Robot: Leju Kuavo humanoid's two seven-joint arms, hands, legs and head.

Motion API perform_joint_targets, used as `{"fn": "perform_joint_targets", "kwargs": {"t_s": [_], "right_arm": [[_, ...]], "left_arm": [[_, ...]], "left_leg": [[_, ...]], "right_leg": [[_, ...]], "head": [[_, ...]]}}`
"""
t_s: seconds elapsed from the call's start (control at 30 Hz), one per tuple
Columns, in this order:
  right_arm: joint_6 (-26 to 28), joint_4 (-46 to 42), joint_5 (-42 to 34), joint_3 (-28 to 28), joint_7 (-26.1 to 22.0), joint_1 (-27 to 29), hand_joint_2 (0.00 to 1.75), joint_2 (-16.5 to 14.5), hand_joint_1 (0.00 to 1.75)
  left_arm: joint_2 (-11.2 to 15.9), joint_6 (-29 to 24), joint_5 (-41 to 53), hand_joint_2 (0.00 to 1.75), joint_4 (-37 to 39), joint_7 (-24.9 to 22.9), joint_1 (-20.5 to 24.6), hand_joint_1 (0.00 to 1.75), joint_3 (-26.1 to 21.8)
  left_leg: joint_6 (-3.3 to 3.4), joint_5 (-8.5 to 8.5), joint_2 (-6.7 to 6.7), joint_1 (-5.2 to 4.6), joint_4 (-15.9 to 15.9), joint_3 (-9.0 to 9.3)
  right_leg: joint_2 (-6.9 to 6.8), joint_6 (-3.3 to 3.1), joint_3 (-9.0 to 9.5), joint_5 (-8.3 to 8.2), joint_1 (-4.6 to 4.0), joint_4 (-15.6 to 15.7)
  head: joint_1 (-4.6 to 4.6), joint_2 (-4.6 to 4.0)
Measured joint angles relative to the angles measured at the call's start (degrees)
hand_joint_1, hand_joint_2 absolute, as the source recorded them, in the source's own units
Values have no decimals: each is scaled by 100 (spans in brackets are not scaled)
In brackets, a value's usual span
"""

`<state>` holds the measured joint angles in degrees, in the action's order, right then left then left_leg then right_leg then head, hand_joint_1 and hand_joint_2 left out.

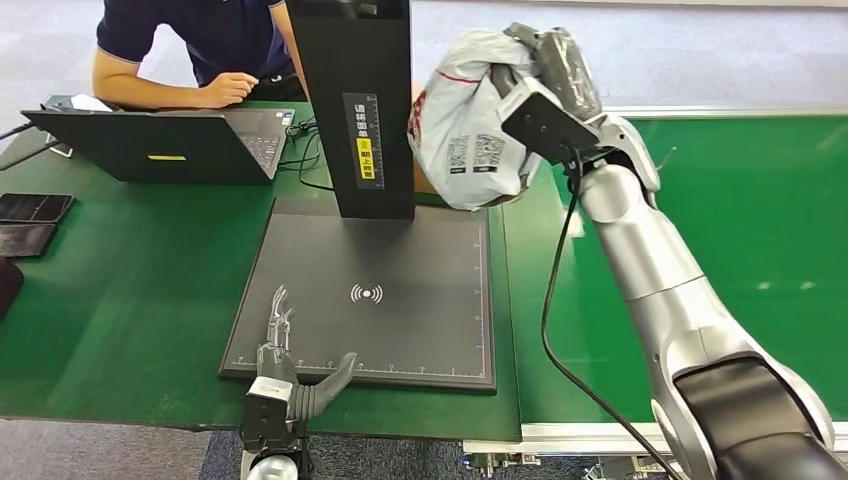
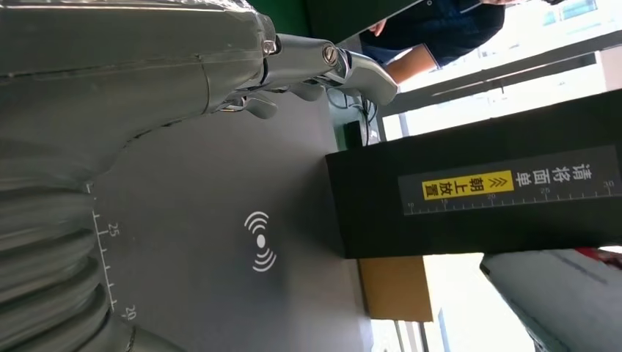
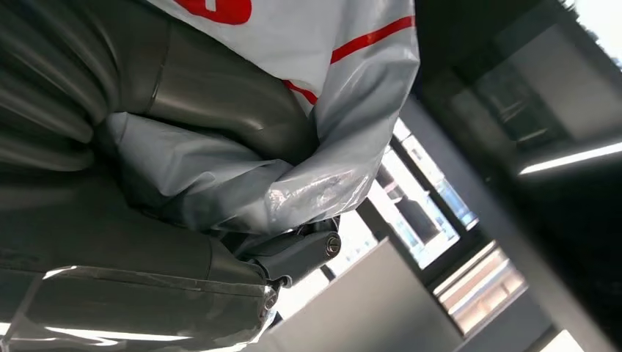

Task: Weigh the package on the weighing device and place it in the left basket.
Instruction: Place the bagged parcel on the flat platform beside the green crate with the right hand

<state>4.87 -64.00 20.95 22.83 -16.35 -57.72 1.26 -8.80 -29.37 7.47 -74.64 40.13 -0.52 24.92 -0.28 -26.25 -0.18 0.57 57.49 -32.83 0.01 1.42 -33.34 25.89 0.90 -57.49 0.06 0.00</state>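
My right hand point(image 1: 545, 70) grips a white plastic package point(image 1: 462, 125) with red print and barcodes, held high above the far right corner of the weighing device. In the right wrist view the package point(image 3: 345, 95) is bunched around the hand point(image 3: 220, 110). The weighing device is a flat black plate point(image 1: 400, 320) with a signal symbol and a black upright post point(image 1: 355, 100). My left hand point(image 1: 290, 365) rests open on the plate's near left edge, fingers stretched out; the left wrist view has that hand point(image 2: 293, 66) over the plate point(image 2: 220, 220).
A person sits behind an open laptop point(image 1: 160, 145) at the far left of the green table point(image 1: 110, 290). Dark phones point(image 1: 30, 220) lie at the left edge. A green conveyor point(image 1: 760, 250) runs on the right. A brown box point(image 2: 394, 288) stands behind the post.
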Motion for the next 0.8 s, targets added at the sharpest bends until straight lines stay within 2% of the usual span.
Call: {"fn": "perform_joint_targets", "kwargs": {"t_s": [0.3,0.8], "right_arm": [[-55,612,-605,617,-93,-345,175,-507,168],[-219,1610,-1413,908,-463,-447,175,-986,165]], "left_arm": [[71,-97,-79,175,0,-1,73,0,84],[131,-79,-126,175,22,-2,246,0,166]], "left_leg": [[0,0,0,1,0,0],[-2,1,-1,1,1,0]], "right_leg": [[-1,0,1,0,1,0],[0,0,-1,0,-3,-1]], "head": [[1,0],[1,0]]}}
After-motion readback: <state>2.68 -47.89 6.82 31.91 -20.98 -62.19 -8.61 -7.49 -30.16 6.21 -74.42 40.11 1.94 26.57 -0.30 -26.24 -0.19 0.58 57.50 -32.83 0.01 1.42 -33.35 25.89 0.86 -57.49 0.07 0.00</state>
